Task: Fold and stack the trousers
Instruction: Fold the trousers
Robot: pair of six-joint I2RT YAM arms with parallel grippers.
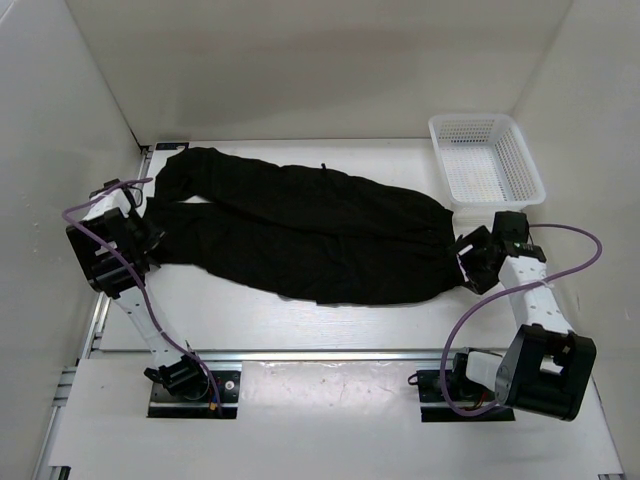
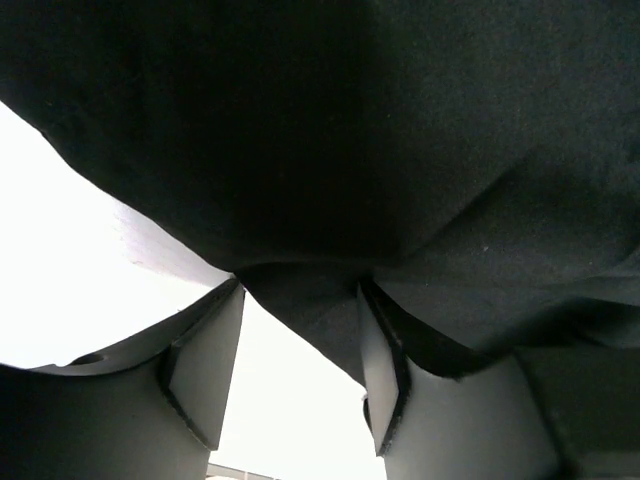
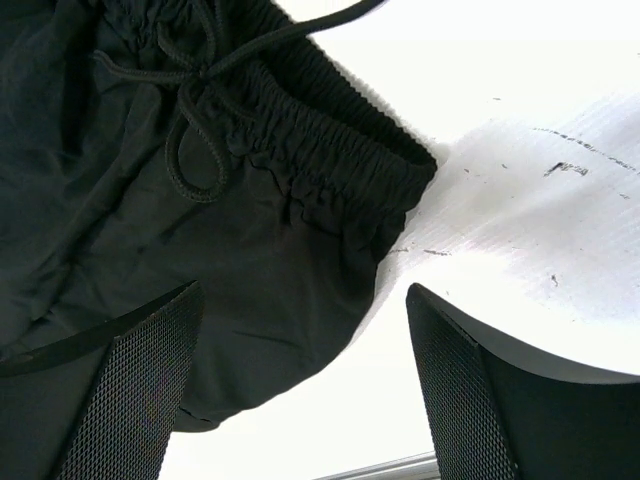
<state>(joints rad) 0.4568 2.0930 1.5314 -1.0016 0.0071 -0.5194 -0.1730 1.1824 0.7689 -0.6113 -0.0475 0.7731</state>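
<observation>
Left pincer (image 2: 298,320) stands part open, its smooth dark fingers (image 2: 205,370) apart. A hanging fold of the trousers (image 1: 310,235) sits between them, against one finger with a bright gap beside the other, so nothing is clamped. Only that wrist view shows this; from above the left pincer is just a dark block at the leg ends of the trousers. The right pincer (image 3: 300,300) gapes wide and holds nothing, its mesh-textured pads (image 3: 135,390) on either side of the waist corner of the trousers. Its wrist view alone shows the gathered elastic waistband (image 3: 330,160), a knotted drawstring (image 3: 190,130) lying on the cloth, and scuff marks on the white counter (image 3: 540,200) just beyond the waist. The top view gives what neither wrist does: the trousers lie flat and lengthwise across the counter, matt black, soft and creased, two legs side by side, waist toward the right arm. A white plastic mesh basket (image 1: 487,160), rectangular, sits just past the waist end on its far side. The left arm rises from its base and bends outward at the elbow beside the leg ends, a purple cable (image 1: 85,210) looping over it. The right arm is folded low, its forearm reaching to the waist.
</observation>
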